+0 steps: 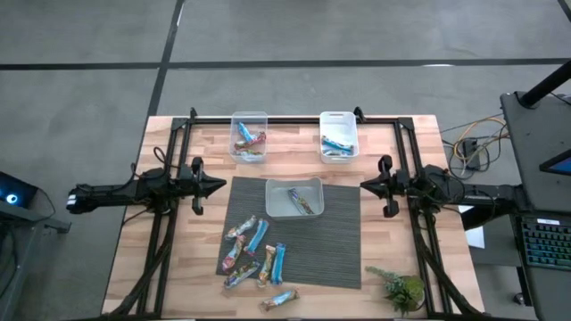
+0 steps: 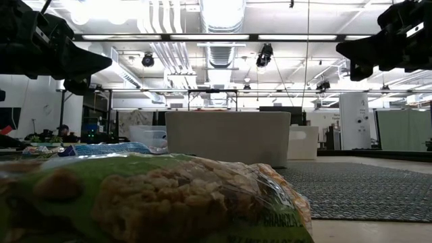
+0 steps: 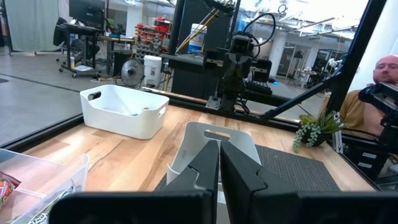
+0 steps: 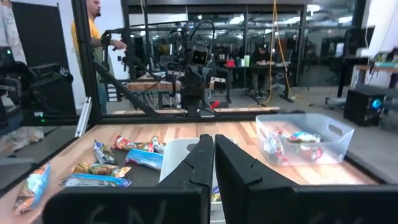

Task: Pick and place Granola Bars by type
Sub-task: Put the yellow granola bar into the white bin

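Two arms hang level above the bench [image 1: 178, 267], one on each side of the grey mat [image 1: 339, 259]. The left gripper [image 1: 217, 185] and right gripper [image 1: 364, 185] both have fingers pressed together, holding nothing. Three tubs: one on the mat [image 1: 293, 198], two beyond it [image 1: 249, 135] [image 1: 339, 135] (each holding bars). Loose bars [image 1: 254, 254] lie on the mat's near-left part.

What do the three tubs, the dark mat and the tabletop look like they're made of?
The tubs look like thin, glossy, see-through to milky plastic; only the back-left one's contents show through the walls. The mat looks like woven fabric or vinyl, matte, with fine ribbing. The tabletop looks like light wood in joined strips, with a smooth finish.
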